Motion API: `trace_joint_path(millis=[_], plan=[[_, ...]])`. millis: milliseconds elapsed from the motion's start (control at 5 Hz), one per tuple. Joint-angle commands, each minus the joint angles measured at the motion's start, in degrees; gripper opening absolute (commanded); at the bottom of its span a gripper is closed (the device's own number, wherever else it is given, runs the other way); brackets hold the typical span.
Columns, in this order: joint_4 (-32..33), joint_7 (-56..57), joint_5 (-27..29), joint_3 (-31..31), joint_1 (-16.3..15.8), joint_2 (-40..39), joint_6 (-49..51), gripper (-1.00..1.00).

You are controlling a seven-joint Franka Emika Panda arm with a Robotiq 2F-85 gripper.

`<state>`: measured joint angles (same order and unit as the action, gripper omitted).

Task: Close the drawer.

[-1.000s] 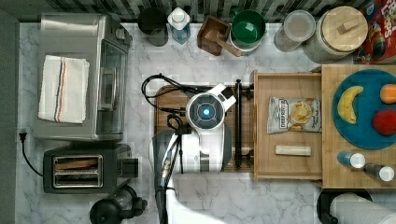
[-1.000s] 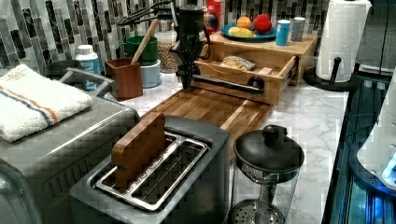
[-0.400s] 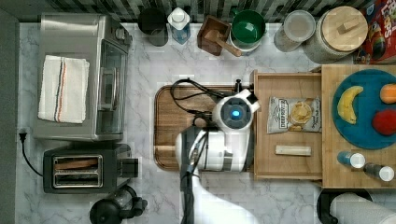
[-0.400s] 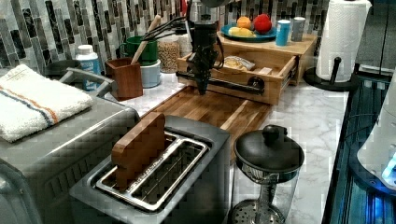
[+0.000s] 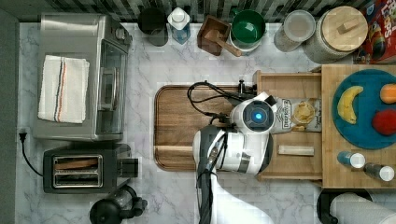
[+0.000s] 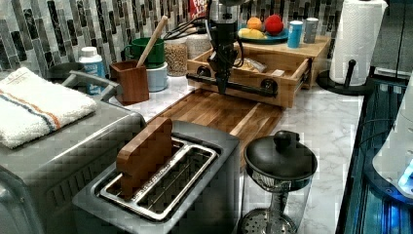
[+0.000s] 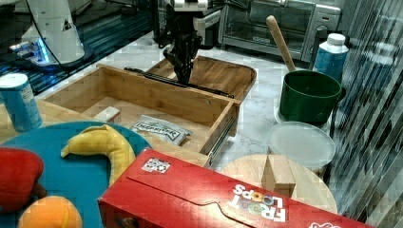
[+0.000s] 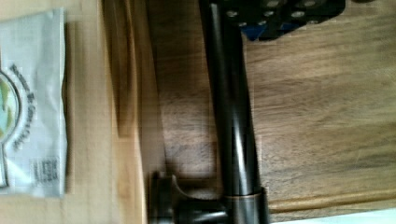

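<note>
A white, grey-veined marble counter [image 5: 154,56] runs under everything, backed by a wall of narrow striped tiles [image 6: 44,29]. The drawer [image 7: 142,102] stands pulled out from its butcher-block cabinet [image 5: 329,172], at the top view's right, its front edge over the dark walnut cutting board [image 5: 180,126]. Inside lie a snack packet [image 7: 161,128] and a small pale block [image 5: 296,150]. A dark metal handle bar [image 6: 234,84] spans the drawer's front. The arm's gripper [image 6: 221,87] hangs upright right at this bar, tip level with it; its fingers are clenched.

On top of the cabinet a blue plate [image 5: 369,135] carries a banana [image 5: 348,103], an orange [image 5: 388,93] and a red fruit [image 5: 385,121]. Along the back wall stand a green pot [image 5: 248,27], a wooden utensil holder [image 5: 212,33], a water bottle [image 5: 178,23] and lidded jars [image 5: 338,32]. At the top view's left sit a toaster oven [image 5: 84,77] with a folded striped towel [image 5: 63,88] on top, a toaster [image 5: 79,169] and a black-lidded French press [image 6: 280,170]. A paper-towel roll [image 6: 363,41] stands at the left view's right, and a red cereal box [image 7: 228,199] lies in the right view's foreground
</note>
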<state>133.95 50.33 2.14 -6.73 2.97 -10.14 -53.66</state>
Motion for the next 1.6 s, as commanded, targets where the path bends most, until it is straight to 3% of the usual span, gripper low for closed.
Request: trace_joint_path(millis=[200, 800, 1000, 1200, 1600], plan=[[-8.72, 24.88, 5.09, -1.51, 8.29, -6.49, -1.44, -1.0], [-22.04, 32.51, 3.9, -6.52, 16.96, -10.97, 6.04, -1.0], [-26.54, 37.95, 9.16, -11.7, 15.65, -14.37, 5.49, -1.0], [-30.66, 39.12, 8.61, -11.41, 18.56, -16.05, 6.18, -1.0], [-30.83, 34.27, 4.6, -15.14, 15.6, -13.28, 9.57, -1.0]])
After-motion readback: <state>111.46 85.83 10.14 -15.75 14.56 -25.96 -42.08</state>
